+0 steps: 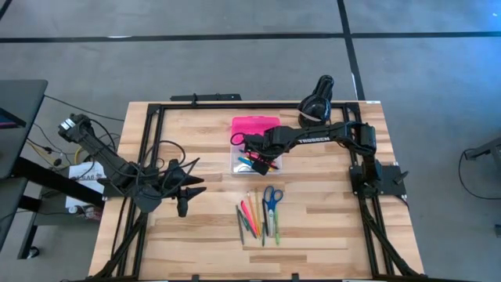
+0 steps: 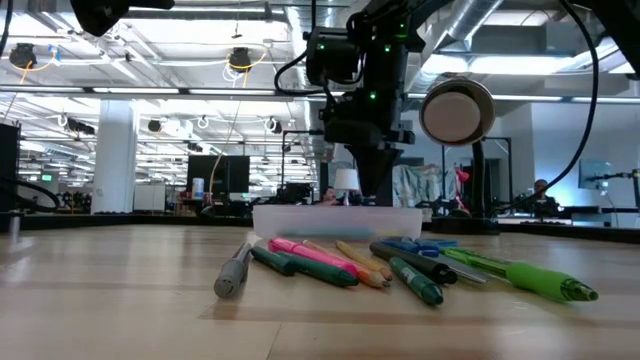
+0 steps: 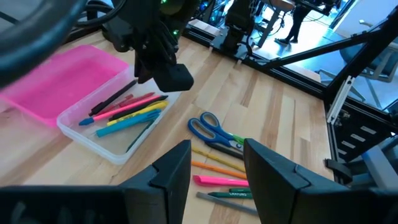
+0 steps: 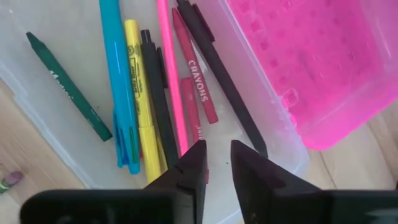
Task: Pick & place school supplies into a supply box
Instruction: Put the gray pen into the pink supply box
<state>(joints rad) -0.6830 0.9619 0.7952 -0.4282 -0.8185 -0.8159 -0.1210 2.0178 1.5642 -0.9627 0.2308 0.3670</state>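
Note:
The supply box stands open at the table's far middle. Its clear base holds several pens, markers and crayons, and its pink lid lies flat on the far side. My right gripper points down just above the base, open by a narrow gap, with nothing between its fingers. More school supplies and blue-handled scissors lie on the table nearer the front. My left gripper waits open at the left.
A black round device stands at the far right behind the box. A black frame rims the wooden table, and cables trail by the left arm. Bare wood shows at the front left.

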